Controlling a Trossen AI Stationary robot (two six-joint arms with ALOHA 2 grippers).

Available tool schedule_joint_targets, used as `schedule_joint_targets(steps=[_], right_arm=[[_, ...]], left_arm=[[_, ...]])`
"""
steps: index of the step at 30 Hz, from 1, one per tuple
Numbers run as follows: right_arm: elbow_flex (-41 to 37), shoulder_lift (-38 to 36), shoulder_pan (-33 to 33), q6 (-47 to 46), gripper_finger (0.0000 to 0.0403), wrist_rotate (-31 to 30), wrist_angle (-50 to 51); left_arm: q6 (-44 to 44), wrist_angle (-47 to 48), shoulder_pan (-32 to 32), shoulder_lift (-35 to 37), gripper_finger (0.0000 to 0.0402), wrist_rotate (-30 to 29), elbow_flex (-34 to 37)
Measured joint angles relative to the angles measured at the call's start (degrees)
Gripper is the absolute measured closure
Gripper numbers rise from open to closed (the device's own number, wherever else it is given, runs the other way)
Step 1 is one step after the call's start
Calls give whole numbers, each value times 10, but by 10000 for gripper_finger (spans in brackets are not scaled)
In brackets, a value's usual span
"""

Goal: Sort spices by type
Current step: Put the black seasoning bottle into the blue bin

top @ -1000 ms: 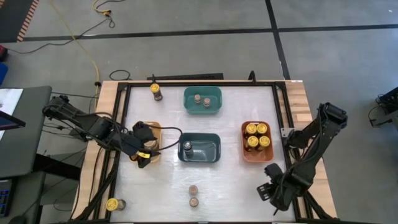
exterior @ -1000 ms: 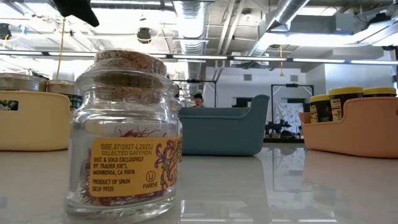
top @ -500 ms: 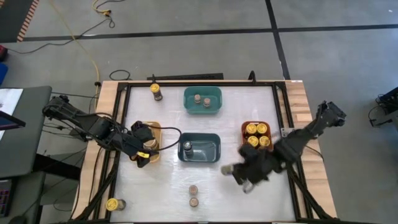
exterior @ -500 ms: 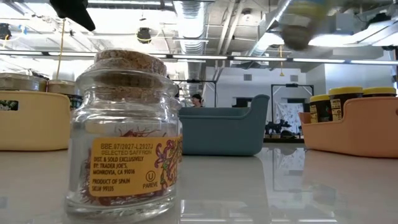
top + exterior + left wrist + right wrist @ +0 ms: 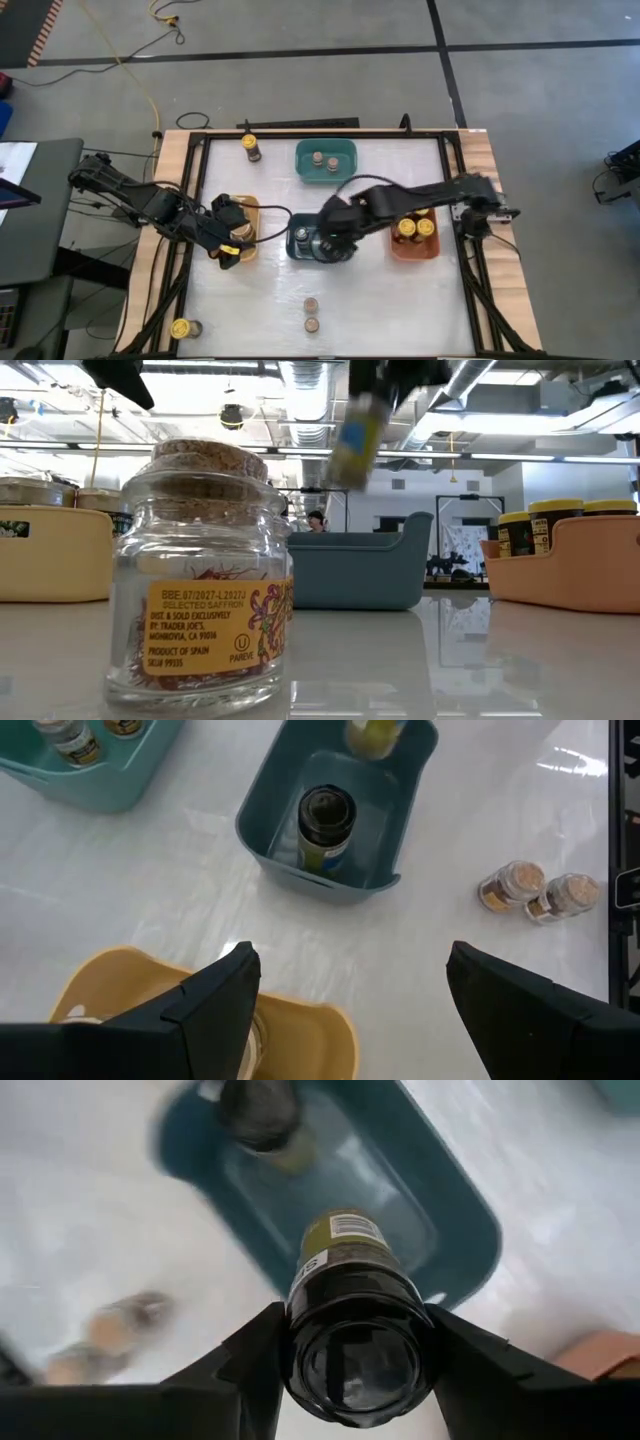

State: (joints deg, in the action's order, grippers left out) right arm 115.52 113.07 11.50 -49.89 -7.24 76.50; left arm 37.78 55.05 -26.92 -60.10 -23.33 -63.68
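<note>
The left gripper [image 5: 232, 250] hangs over the yellow bin [image 5: 247, 206] near the table's left edge, fingers parted and empty. At mid-table, the right gripper [image 5: 322, 243] clamps a dark-lidded jar [image 5: 352, 1342] above the dark-blue bin [image 5: 345, 228], where another dark-lidded jar [image 5: 326, 828] stands. The orange bin [image 5: 412, 251] holds yellow-lidded jars [image 5: 416, 228].

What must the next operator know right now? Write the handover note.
Right end effector: shut on a dark-lidded jar, above the dark-blue bin.
Left end effector: open, empty, over the yellow bin.
Done: one dark-lidded jar in that bin; small jars in the teal bin; yellow-lidded jars in the orange bin.
Left: two loose yellow-lidded jars, two cork-topped jars.
</note>
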Motion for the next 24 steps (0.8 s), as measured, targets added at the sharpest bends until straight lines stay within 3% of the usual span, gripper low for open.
schedule_joint_targets(steps=[10,24], right_arm=[[32,107,-38,28,174,31,8],[33,119,-61,-10,150,34,-4]], left_arm=[[1,0,0,0,93,0,0],[0,0,0,0,93,-2,0]])
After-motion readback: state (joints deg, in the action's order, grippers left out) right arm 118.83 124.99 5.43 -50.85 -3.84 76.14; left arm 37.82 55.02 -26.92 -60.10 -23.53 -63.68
